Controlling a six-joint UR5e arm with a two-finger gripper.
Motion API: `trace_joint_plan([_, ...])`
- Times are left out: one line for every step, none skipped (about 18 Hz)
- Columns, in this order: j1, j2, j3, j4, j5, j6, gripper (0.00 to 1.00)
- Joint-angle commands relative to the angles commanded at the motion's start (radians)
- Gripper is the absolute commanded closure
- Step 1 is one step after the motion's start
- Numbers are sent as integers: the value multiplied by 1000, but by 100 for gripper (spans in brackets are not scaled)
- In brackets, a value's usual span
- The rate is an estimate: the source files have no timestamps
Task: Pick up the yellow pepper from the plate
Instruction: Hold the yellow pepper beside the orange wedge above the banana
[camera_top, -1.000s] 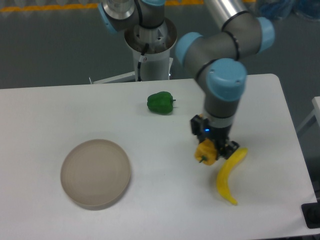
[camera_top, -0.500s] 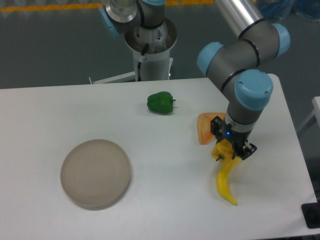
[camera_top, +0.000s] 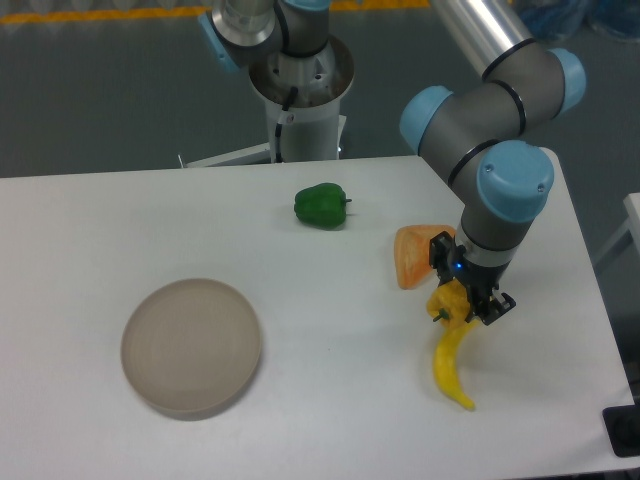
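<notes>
The yellow pepper (camera_top: 446, 302) is small and yellow-orange. It sits between the fingers of my gripper (camera_top: 463, 304) at the right of the table, just over the top end of the banana. The gripper is shut on it and points down; I cannot tell if the pepper touches the table or the banana. The plate (camera_top: 190, 346) is a round beige dish at the front left, far from the gripper, with nothing on it.
A long yellow banana (camera_top: 452, 366) lies just below the gripper. An orange wedge-shaped piece (camera_top: 413, 256) lies to the gripper's upper left. A green pepper (camera_top: 321, 206) lies at the back middle. The robot base (camera_top: 298, 95) stands behind the table.
The gripper has carried the yellow pepper to the right, uncovering the orange piece. In the last half second it shifted only slightly further right.
</notes>
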Motion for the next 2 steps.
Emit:
trace_joint_plan([0, 0, 0, 0, 2, 0, 100])
trace_joint_plan([0, 0, 0, 0, 2, -2, 100])
